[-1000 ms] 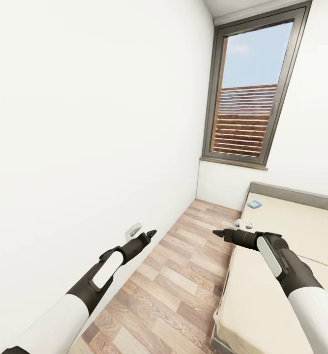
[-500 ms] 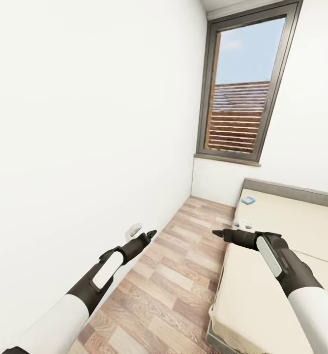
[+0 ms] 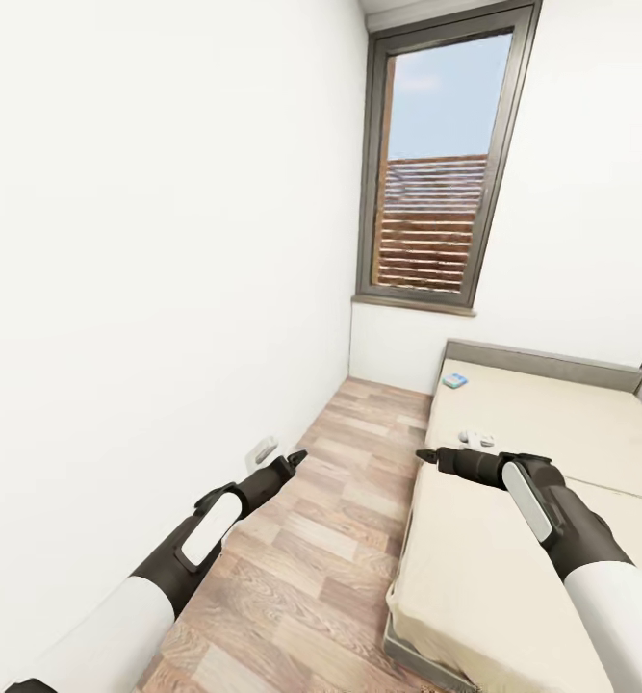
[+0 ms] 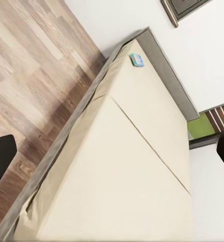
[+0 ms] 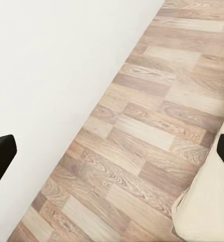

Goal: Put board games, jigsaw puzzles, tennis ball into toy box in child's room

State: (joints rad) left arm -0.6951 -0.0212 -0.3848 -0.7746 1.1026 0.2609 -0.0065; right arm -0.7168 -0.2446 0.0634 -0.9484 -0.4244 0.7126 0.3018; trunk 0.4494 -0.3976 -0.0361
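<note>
Left gripper (image 3: pixel 296 456) over floor (image 3: pixel 330 539), right gripper (image 3: pixel 423 455) over bed (image 3: pixel 542 433) edge; both wide, empty. One small board game (image 3: pixel 454 380) near headboard.

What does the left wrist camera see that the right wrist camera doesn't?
Left wrist view's own: the whole beige mattress of the bed, its grey headboard, a small blue-green flat thing near it, and a window corner.
Right wrist view's own: the long plain side wall.
Shared: wood floor, a bit of bed edge, and dark end effector fingers spread wide.
</note>
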